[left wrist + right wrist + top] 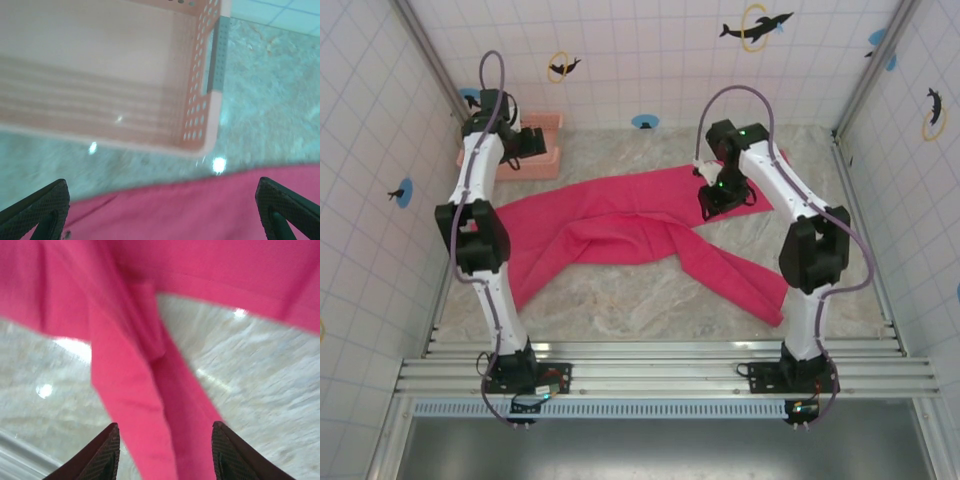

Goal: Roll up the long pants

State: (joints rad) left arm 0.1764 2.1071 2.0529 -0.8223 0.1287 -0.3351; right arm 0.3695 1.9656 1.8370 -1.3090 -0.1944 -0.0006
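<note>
Long pants [620, 225] lie spread across mid tabletop [650, 295], both hands up, nothing gripped.
Left hand [525, 140] sits at the far-left corner just in front of the pink basket [548, 150]. Its wrist view shows it fully open [162, 205], empty, over the pants' far edge [165, 210]. The legs run out toward far right and near right. Right hand [720, 200] hangs over the legs. In its wrist view it is about half open [165, 452], fingers apart above a strip of pants [135, 405], not pinching it.
</note>
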